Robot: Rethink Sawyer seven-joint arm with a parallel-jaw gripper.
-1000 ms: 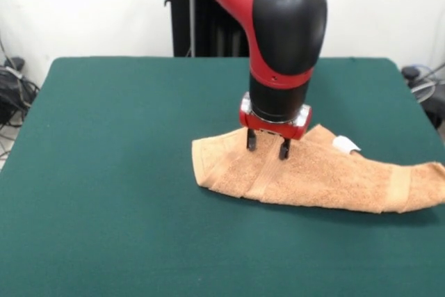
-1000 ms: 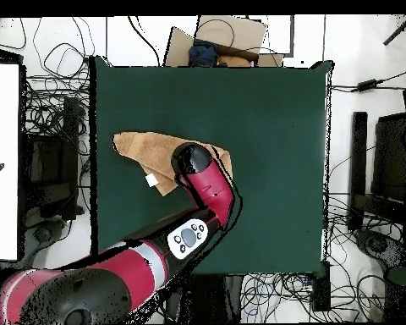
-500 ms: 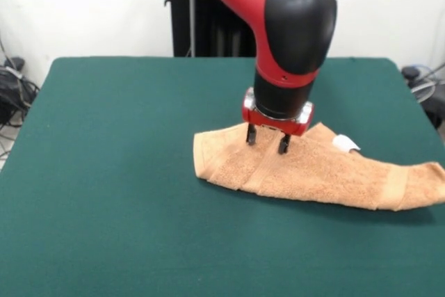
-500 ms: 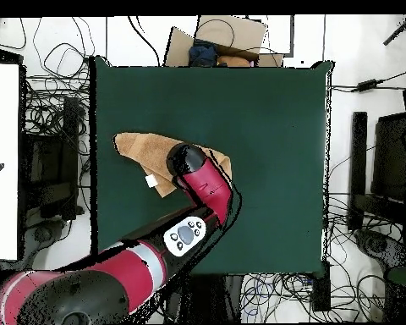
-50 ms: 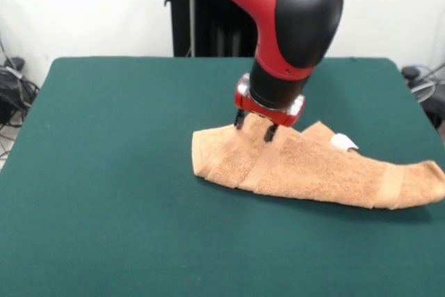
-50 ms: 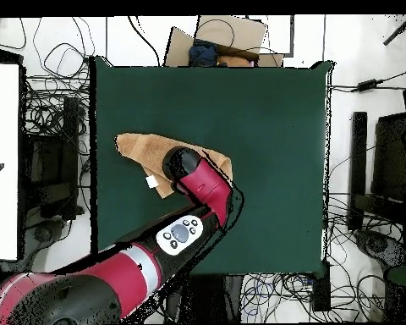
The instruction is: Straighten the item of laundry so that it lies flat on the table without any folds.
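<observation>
Hovering end effector [image 5: 253,126] | fingers apart, tips at towel [image 5: 313,172] far edge | towel folded on table [image 5: 125,193]

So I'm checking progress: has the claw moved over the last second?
Yes. In the front view the claw has shifted slightly left and toward the towel's far edge, away from the white tag.

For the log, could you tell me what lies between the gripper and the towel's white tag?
In the front view only folded towel lies between the gripper and the white tag.
</observation>
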